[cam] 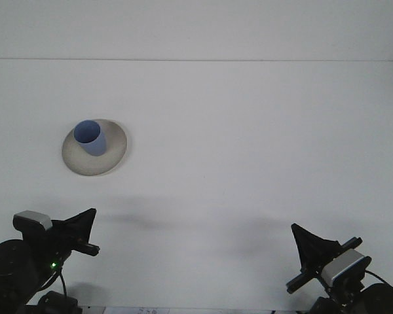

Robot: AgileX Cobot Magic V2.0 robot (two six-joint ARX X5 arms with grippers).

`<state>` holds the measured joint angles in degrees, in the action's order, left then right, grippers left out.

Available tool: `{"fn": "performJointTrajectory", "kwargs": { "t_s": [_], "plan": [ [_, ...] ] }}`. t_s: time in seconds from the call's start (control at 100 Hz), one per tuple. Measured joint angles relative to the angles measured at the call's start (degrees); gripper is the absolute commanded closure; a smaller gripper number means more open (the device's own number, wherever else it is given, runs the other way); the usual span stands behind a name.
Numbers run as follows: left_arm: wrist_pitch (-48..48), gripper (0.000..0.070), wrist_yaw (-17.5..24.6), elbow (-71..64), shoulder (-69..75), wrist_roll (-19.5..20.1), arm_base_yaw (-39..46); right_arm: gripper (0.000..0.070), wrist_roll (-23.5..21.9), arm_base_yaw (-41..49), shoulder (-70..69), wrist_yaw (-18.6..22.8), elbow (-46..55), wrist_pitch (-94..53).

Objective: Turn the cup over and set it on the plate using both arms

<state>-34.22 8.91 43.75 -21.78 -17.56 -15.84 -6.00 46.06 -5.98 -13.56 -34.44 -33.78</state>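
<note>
Blue cup [90, 138] sits mouth-up on beige plate [95, 148], far left of white counter [249, 131]. Placement looks done; best now is keeping both arms low and well apart from the plate. Left gripper [78, 229] and right gripper [311, 248] have fingers pressed together, holding nothing.

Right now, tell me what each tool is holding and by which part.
Nothing is held. The left tool and right tool are both shut on nothing, low near the table's front edge. The blue cup stands on the plate, clear of both tools.
</note>
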Motion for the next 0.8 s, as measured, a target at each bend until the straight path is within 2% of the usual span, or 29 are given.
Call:
{"fn": "performJointTrajectory", "kwargs": {
  "t_s": [0.42, 0.49, 0.59, 0.68, 0.8],
  "plan": [
    [0.77, 0.0688, -0.02, 0.0, 0.0, 0.04, 0.0, 0.0694, 0.0, 0.0, 0.0, 0.0, 0.0, 0.02],
    [0.9, 0.0687, -1.49, 0.0, 0.02, 0.85, 0.0, 0.0694, 0.0, 0.0, 0.0, 0.0, 0.0, 0.02],
    [1.38, 0.0687, -3.43, -0.13, 0.94, 4.46, 0.87, 0.0694, 0.02, 0.0, 0.0, 0.0, 0.0, 0.02],
    [6.93, 0.0687, -5.18, -3.1, 3.54, 9.7, 2.62, 0.0694, 0.02, 0.0, 0.0, 0.0, 0.0, 0.02],
    [16.41, 0.0687, -11.8, -12.66, 9.2, 17.0, 6.14, 0.0694, 0.0, 0.0, 0.0, 0.0, 0.0, 0.02]
  ]
}}
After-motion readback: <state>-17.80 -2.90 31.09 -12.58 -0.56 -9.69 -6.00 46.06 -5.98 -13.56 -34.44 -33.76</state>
